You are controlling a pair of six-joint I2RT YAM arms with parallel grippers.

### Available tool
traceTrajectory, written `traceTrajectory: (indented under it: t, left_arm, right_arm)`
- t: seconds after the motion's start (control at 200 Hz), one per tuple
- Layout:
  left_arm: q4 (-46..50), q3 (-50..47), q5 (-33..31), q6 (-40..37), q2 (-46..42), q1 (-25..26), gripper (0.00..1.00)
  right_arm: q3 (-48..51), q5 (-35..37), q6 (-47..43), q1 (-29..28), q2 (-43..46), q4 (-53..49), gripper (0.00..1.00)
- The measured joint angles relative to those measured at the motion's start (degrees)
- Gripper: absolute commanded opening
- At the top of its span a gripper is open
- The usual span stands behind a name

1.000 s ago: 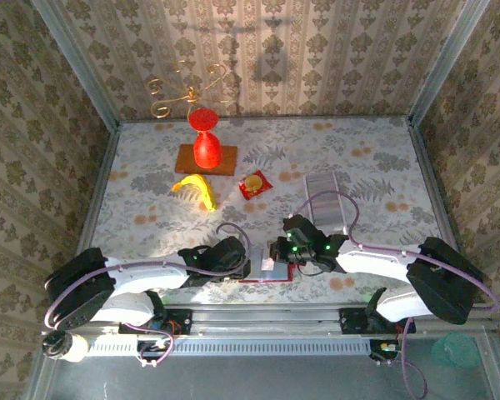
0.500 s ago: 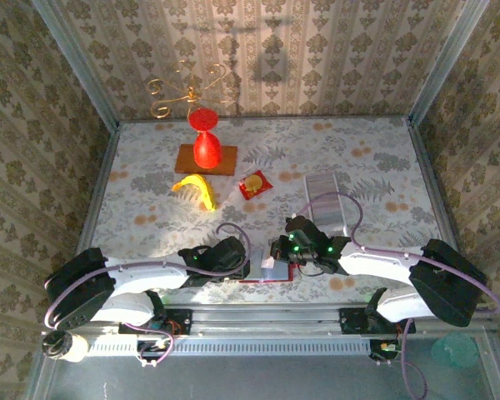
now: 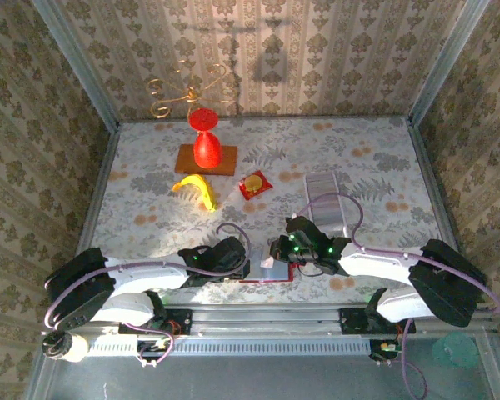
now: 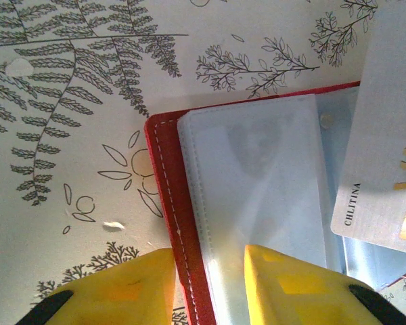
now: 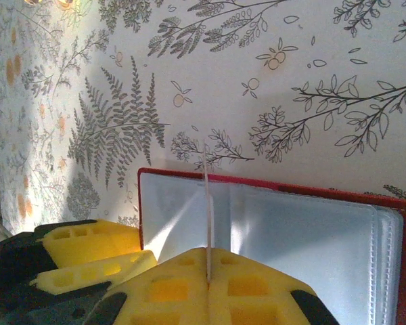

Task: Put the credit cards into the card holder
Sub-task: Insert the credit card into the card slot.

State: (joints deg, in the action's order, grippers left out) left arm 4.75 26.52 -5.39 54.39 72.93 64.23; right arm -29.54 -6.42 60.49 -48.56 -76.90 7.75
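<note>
The patterned desk (image 3: 375,158) bears a pale slatted rack right of centre; the card holder (image 4: 166,169) lies open at the near edge, between both arms; the left hand (image 4: 210,271) is slightly spread, its yellow fingers (image 4: 291,284) straddling the holder's red left rim; the right hand (image 5: 206,261) pinches one credit card (image 5: 206,203) edge-on, upright over the clear sleeves.
</note>
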Motion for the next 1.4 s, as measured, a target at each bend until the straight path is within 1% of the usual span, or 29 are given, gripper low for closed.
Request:
traceTrajectory:
  t: [0.29,0.85,1.405]
  left_arm:
    - [0.0,0.0,0.0,0.0,0.0,0.0,0.31]
    - [0.0,0.0,0.0,0.0,0.0,0.0,0.31]
    - [0.0,0.0,-0.2,0.0,0.0,0.3,0.30]
  right_arm:
    - [0.0,0.0,0.3,0.0,-0.9,0.1,0.00]
    - [2.6,-0.1,2.9,-0.7,-0.9,4.2,0.00]
    - [3.7,-2.1,4.8,-1.8,-1.7,6.0,0.00]
